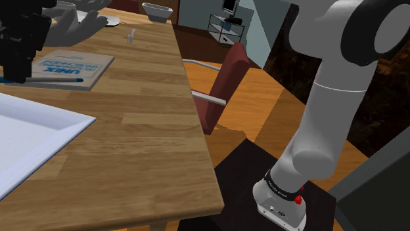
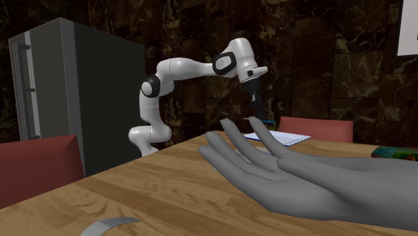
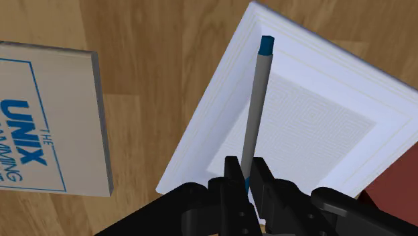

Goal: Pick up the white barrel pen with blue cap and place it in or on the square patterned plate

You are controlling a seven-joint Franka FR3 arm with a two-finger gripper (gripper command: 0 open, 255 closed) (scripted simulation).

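My gripper [image 3: 248, 178] is shut on a pale grey-white pen [image 3: 254, 114] near one end, and the pen's blue cap [image 3: 266, 45] points away from the fingers. The pen hangs level in the air above one side of the white square plate [image 3: 321, 134], which has a fine pattern in its middle. In the shoulder view the black gripper [image 1: 20, 49] is at the upper left, and the pen [image 1: 52, 79] sticks out to the right across the front of the book. In the second exterior view the gripper [image 2: 253, 110] hovers above the plate [image 2: 278, 138].
A book with blue lettering [image 1: 72, 65] lies beside the plate on the wooden table [image 1: 144, 144]. A large grey hand model [image 2: 288, 174], a fork [image 1: 131, 36] and a white bowl [image 1: 158, 10] lie farther along. A red chair [image 1: 227, 79] stands at the table's edge. A grey fridge [image 2: 74, 94] stands behind the arm.
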